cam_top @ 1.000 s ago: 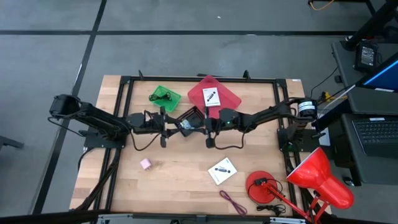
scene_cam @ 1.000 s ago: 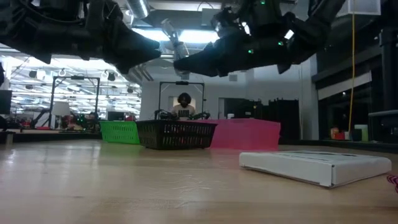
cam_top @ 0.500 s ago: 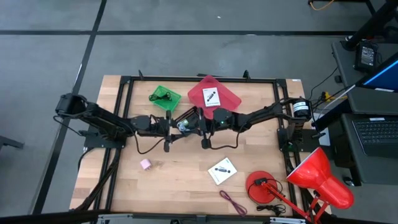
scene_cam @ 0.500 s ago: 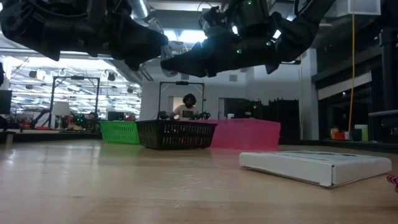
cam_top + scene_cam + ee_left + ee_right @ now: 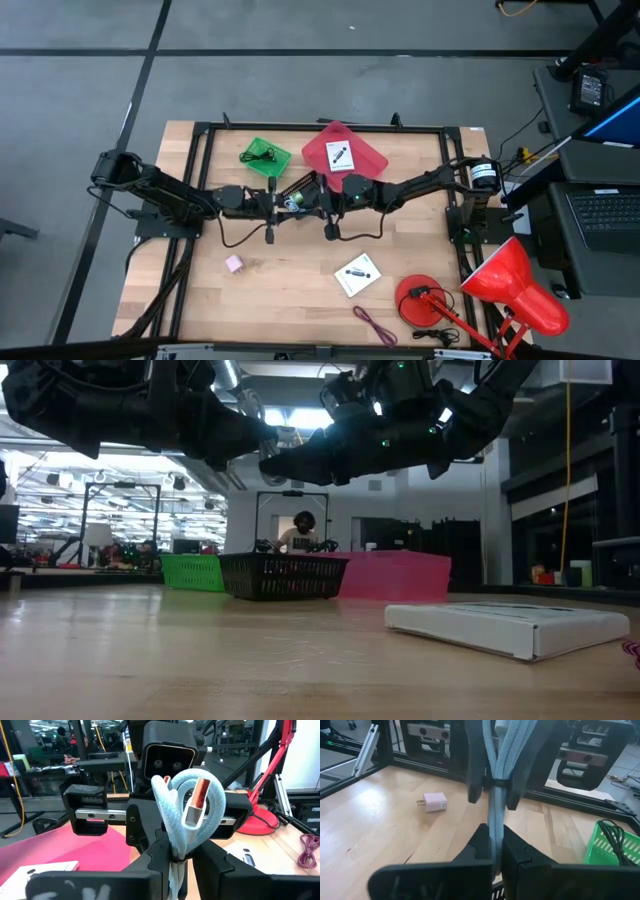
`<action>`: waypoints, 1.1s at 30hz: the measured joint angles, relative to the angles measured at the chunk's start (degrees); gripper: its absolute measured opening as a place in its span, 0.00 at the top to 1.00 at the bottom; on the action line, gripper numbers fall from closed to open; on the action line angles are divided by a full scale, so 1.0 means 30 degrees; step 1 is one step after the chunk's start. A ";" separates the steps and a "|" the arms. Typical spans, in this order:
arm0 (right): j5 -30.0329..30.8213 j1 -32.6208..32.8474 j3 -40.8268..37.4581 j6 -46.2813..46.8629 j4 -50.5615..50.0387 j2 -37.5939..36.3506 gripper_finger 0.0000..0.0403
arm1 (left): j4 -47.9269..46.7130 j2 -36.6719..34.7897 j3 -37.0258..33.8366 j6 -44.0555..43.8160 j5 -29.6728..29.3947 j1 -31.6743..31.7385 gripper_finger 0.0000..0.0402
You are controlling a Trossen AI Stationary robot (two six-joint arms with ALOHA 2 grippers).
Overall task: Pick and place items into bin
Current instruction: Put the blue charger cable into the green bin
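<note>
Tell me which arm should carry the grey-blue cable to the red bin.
Right, probably. The right gripper and left gripper both clamp the grey-blue cable; the red bin lies nearer the right arm, so the left would reach across.

Black basket point(image 5: 303, 190) mostly hidden beneath both grippers.

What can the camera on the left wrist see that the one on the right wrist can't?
Only the left wrist view: the cable's coiled end with its metal plug, the pink bin, the red lamp base and the maroon cord.
Only the right wrist view: the small pink cube on the wood and the green bin holding a black wire.
Both: the grey-blue cable, pinched by the left gripper and the right gripper facing each other.
</note>
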 joint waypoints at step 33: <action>0.0123 -0.0015 -0.0506 0.0493 -0.6336 -0.4391 0.64 | -0.4898 -0.6232 -0.2279 0.1002 -0.3531 0.0015 0.86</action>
